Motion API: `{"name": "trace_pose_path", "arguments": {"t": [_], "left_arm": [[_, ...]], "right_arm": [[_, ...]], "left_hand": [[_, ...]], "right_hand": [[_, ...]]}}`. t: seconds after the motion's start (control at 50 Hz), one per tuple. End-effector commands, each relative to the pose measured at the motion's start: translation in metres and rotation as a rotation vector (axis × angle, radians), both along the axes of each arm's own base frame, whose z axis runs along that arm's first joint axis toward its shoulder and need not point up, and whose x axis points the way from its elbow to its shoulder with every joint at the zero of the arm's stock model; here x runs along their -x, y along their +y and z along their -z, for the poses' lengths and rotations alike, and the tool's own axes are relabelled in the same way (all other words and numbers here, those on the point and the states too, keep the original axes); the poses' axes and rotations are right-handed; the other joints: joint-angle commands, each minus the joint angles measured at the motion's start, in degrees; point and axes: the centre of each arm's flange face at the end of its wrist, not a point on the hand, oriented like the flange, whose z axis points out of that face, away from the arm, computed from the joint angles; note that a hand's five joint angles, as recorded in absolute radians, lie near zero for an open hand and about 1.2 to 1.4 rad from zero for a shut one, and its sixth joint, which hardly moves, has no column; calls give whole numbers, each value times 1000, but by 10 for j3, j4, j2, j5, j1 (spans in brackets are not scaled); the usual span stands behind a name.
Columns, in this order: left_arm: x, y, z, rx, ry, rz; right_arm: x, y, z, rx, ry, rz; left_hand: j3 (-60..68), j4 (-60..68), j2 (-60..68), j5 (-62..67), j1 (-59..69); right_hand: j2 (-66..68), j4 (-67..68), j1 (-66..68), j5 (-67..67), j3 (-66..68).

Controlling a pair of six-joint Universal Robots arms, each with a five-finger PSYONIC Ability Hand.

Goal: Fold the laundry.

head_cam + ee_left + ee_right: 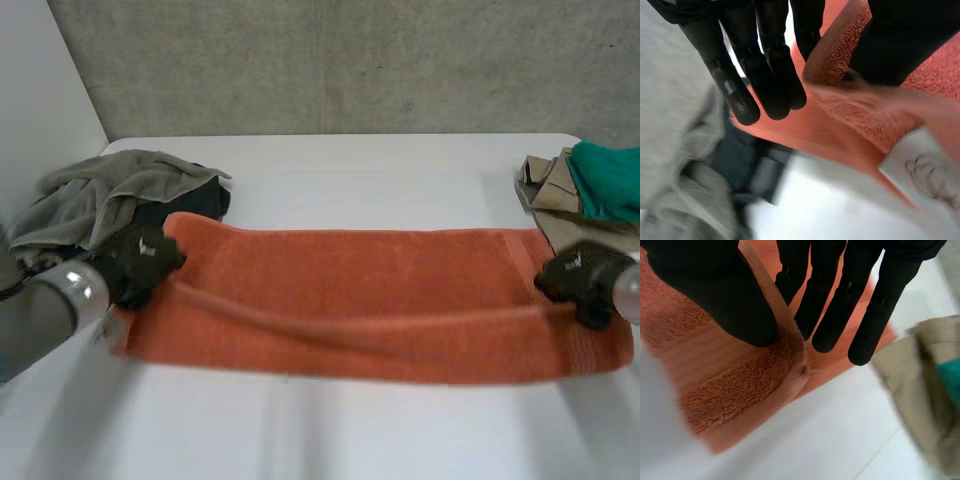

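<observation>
Long orange terry towel (350, 300) spread lengthwise across white table (380, 170). At its left end, black left hand (755, 75), straight fingers and thumb pinching a raised fold of the near edge. At its right end, black right hand (740, 295) pinching the edge likewise. Crumpled grey clothes pile (110, 195) just behind the left end; folded beige and teal stack (590, 185) near the right. Probably best: raise both ends level and together, then lay near edge onto far edge, clear of both piles.

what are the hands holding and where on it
Both pinch the towel between thumb and fingers: the left hand at its left end, the right hand at its right end.
</observation>
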Motion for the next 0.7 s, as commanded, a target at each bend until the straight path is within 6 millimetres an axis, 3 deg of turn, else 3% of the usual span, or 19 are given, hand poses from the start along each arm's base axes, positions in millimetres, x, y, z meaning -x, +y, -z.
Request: {"name": "trace_pose_path", "arguments": {"t": [0.02,0.04,0.06,0.08,0.12,0.14,0.22,0.28,0.36,0.52,0.6,0.7], "left_arm": [[28,-80,-58,434,102,13],[31,-88,-74,508,126,15],[34,-101,-107,654,185,10],[35,-105,-125,726,223,5],[34,-112,-160,860,313,-14],[31,-113,-195,977,423,-29],[18,-109,-249,1111,701,-59],[13,-109,-257,1075,771,-53],[11,-111,-245,938,735,-71],[9,-120,-175,645,653,-137],[9,-119,-136,538,625,-165],[14,-106,-74,368,571,-157]], "right_arm": [[-30,-72,-56,402,-213,53],[-32,-79,-70,464,-244,62],[-33,-87,-84,530,-281,76],[-31,-100,-117,677,-364,111],[-28,-109,-150,819,-458,138],[-24,-113,-181,954,-552,148],[-17,-108,-234,1181,-718,108],[-17,-106,-240,1201,-722,87],[-29,-104,-226,1115,-700,53],[-42,-109,-185,961,-632,48],[-51,-108,-155,854,-604,41],[-61,-103,-94,651,-511,39]], "left_hand": [[117,112,114,150,126],[117,112,114,150,126],[117,112,114,150,126],[117,112,114,150,126],[117,112,114,150,126],[117,112,114,150,126],[117,112,114,150,126],[117,112,114,150,126],[117,112,114,150,126],[117,112,114,150,126],[117,112,114,150,126],[117,112,114,150,126]], "right_hand": [[124,111,151,114,115],[124,111,151,114,115],[124,111,151,114,115],[124,111,151,114,115],[124,111,151,114,115],[124,111,151,114,115],[124,111,151,114,115],[124,111,151,114,115],[124,111,151,114,115],[124,111,151,114,115],[124,111,151,114,115],[124,111,151,114,115]]}}
